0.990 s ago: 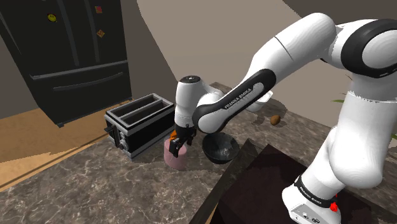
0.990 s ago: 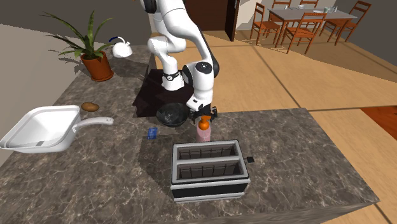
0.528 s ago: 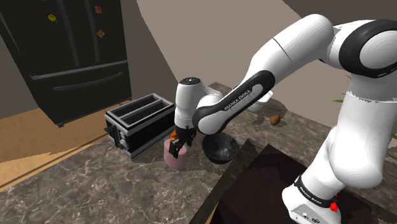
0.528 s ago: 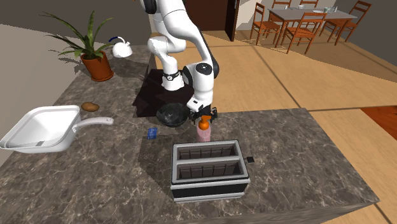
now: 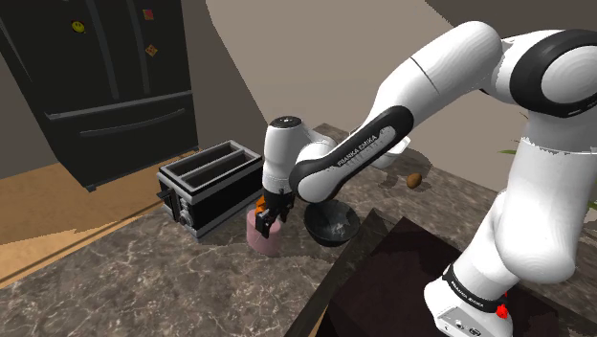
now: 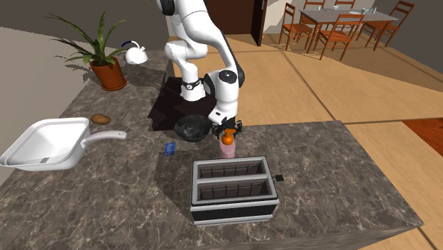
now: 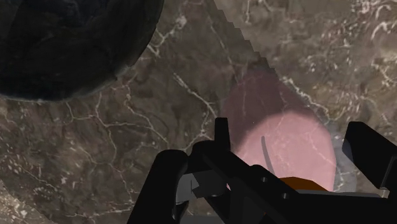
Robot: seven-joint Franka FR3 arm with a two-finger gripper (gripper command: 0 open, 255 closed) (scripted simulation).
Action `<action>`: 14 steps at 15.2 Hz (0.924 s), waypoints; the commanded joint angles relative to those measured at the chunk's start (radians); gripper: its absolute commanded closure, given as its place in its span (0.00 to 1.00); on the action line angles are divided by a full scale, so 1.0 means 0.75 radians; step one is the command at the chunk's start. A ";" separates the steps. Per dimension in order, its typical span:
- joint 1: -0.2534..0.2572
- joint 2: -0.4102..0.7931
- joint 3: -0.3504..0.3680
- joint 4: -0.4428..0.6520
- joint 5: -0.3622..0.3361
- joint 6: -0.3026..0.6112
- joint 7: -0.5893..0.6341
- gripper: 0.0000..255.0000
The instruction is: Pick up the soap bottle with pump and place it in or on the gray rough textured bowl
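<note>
Nothing has moved this past second; the all-black two-finger gripper (image 5: 267, 212), fingers apart, straddles the orange pump of the pink soap bottle (image 5: 262, 235), upright just beside the dark rough-textured bowl (image 5: 332, 223); closing seems next.

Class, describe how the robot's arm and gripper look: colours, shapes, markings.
The arm is glossy white, with rounded tubular links and dark joints. A black forearm band bears white FRANKA EMIKA lettering. The gripper is all black and angular.
</note>
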 commanded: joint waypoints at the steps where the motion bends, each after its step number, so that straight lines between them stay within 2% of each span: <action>1: 0.000 0.001 0.000 0.000 0.000 0.001 0.000 1.00; 14: -0.022 -0.158 0.029 0.043 0.086 -0.191 -0.059 1.00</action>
